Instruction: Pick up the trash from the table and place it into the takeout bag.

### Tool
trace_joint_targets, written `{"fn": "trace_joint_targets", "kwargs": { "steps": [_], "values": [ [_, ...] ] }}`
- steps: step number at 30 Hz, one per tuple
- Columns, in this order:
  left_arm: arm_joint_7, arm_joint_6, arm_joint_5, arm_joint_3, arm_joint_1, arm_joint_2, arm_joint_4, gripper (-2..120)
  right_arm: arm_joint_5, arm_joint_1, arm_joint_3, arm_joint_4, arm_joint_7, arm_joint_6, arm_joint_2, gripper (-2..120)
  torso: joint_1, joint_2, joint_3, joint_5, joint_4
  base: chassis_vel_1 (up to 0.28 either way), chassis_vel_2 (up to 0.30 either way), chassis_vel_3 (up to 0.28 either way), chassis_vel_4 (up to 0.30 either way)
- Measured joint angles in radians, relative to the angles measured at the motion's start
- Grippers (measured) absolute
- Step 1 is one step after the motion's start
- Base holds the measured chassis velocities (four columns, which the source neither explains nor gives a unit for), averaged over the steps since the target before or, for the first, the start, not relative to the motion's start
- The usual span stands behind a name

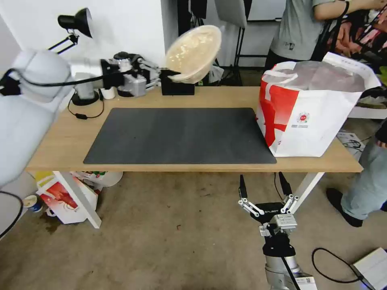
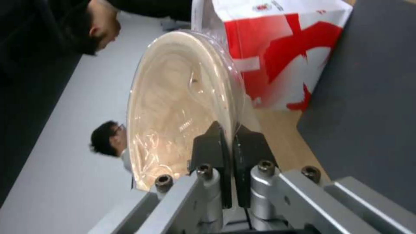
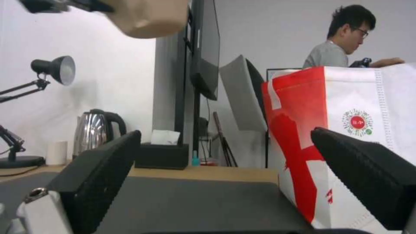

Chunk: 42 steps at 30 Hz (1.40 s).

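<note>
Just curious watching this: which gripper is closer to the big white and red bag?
The right gripper: it hangs open below the table edge, just in front of the bag. The left gripper holds the bowl up, across the table.

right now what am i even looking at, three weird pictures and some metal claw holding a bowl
It is a wheeled robot with two arms, each ending in a pincer. One picture comes from a camera on its head, looking down at the table; the other two come from cameras on its wrists. The left pincer is shut on the rim of a tan paper bowl, held tilted in the air above the table's far edge. The right pincer hangs open, low in front of the table. On the table lie a dark grey mat and, at its right end, the open takeout bag.
</note>
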Motion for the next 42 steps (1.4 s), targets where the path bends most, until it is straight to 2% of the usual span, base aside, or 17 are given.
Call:
{"fn": "trace_joint_targets", "kwargs": {
  "steps": [2,13,16,36,42],
  "values": [
    [0.001,-0.001,0.004,0.048,-0.046,-0.038,0.034,1,0.000,0.000,0.000,0.000,0.000,0.000,0.000,100,0.000,0.000,0.000,0.0000,0.0000,0.000,0.000,0.000,0.000],
    [0.002,-0.002,0.000,0.143,-0.154,-0.127,0.108,1,0.000,0.000,0.000,0.000,0.000,0.000,0.000,100,0.000,0.000,0.000,0.0000,0.0003,0.000,0.000,0.000,0.000],
    [0.002,0.003,-0.021,0.179,-0.192,-0.171,0.151,1,0.000,0.000,0.000,0.000,0.000,0.000,0.000,100,0.000,0.000,0.000,-0.0001,0.0002,0.000,0.000,0.000,0.000],
    [0.005,0.002,-0.009,0.270,-0.320,-0.325,0.332,1,0.000,0.000,0.000,0.000,0.000,0.000,0.000,100,0.000,0.000,0.000,-0.0002,0.0003,0.000,0.000,0.000,0.000],
    [0.008,-0.014,0.016,0.290,-0.354,-0.419,0.422,1,0.000,0.000,0.000,0.000,0.000,0.000,0.000,100,0.000,0.000,0.000,-0.0001,0.0000,0.000,0.000,0.000,0.000]
  ]
}}
